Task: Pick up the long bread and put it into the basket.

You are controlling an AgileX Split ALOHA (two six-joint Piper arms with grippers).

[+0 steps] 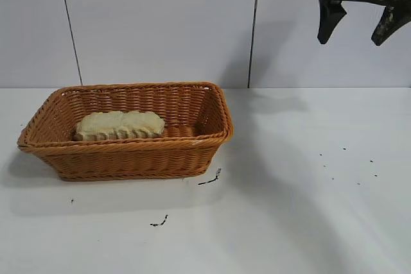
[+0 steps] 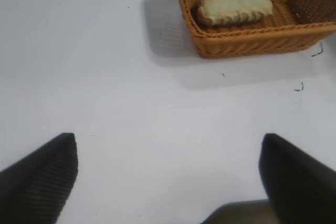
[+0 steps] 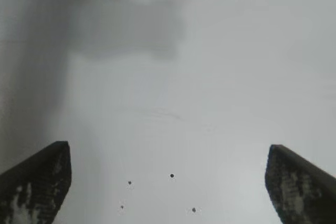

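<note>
Placement step looks finished; next move probably calls only for parking clear. At left: wicker basket (image 1: 128, 152) on the white worktop (image 1: 308, 210), long bread (image 1: 119, 125) lying flat inside, toward its left end. Left hand (image 2: 168, 177) seen only from its own wrist camera, fingers spread wide and empty, bread well apart from it. At upper right: right hand (image 1: 363, 27) raised high, fingers apart, holding nothing, far from the bread.
</note>
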